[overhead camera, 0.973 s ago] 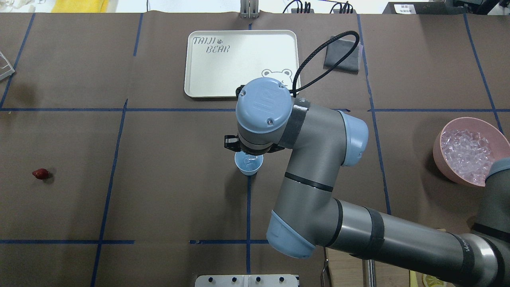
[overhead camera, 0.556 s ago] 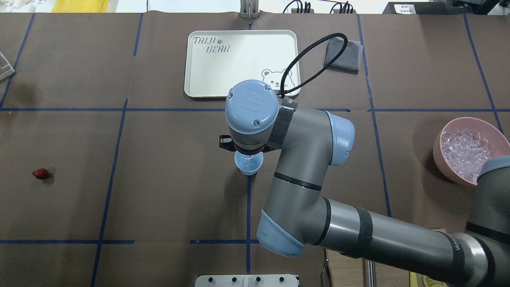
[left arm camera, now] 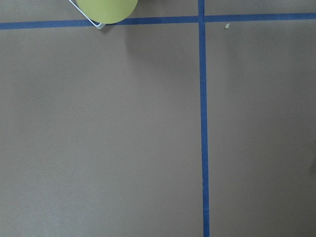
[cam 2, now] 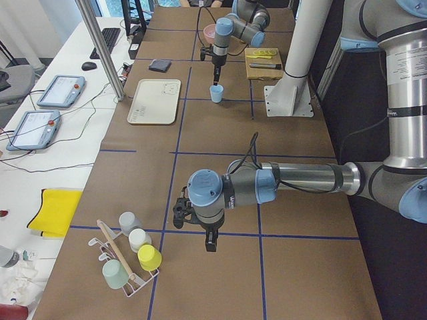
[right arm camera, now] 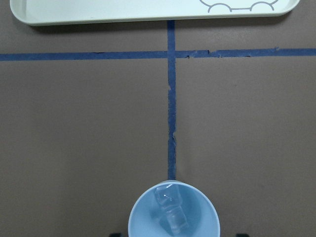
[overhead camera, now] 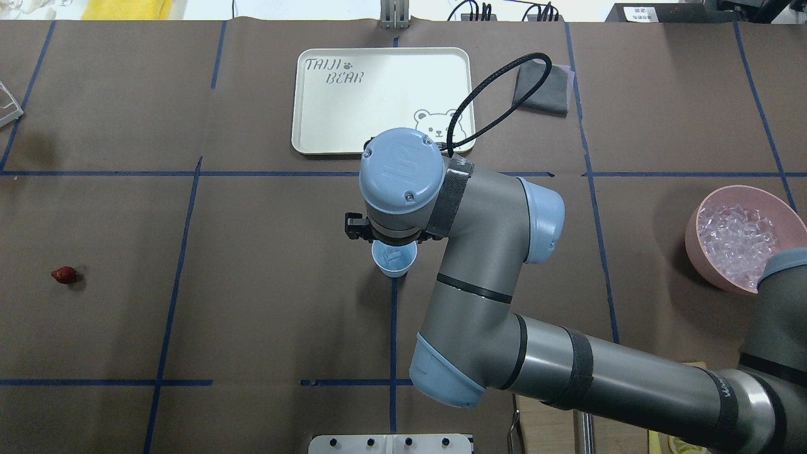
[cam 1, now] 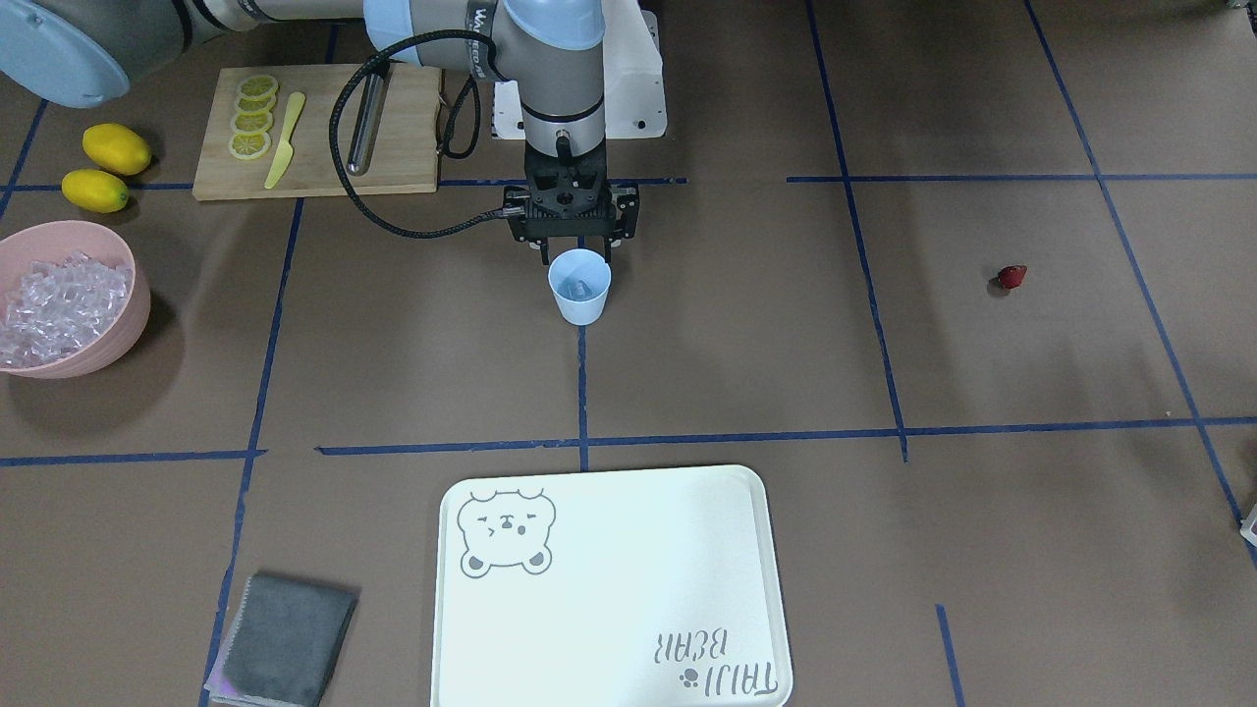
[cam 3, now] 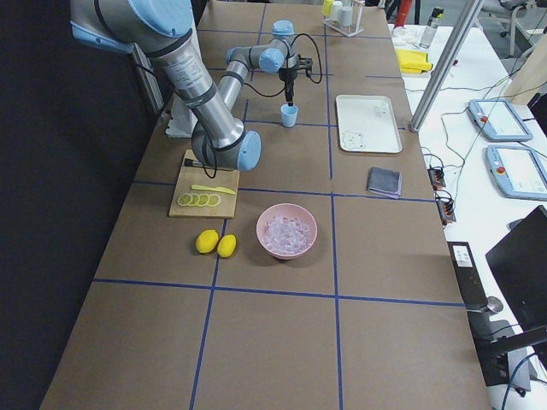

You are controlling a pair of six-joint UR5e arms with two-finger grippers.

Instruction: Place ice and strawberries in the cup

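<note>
Right gripper (cam 1: 575, 253) is hovering directly over the cup (cam 1: 579, 287), its fingers standing apart and gripping nothing. Cup is standing upright on a blue tape line at mid-table, holding two ice cubes (right arm camera: 170, 210). Strawberry (cam 1: 1011, 277) is lying on the table (cam 1: 786, 344), well apart from the cup, toward the robot's left. Pink bowl (cam 1: 118, 344) is sitting far toward the robot's right, carrying a heap of further ice. Left gripper (cam 2: 209, 240) is hanging above the table near a rack of cups (cam 2: 127, 267); whether its fingers are apart or together cannot be told.
</note>
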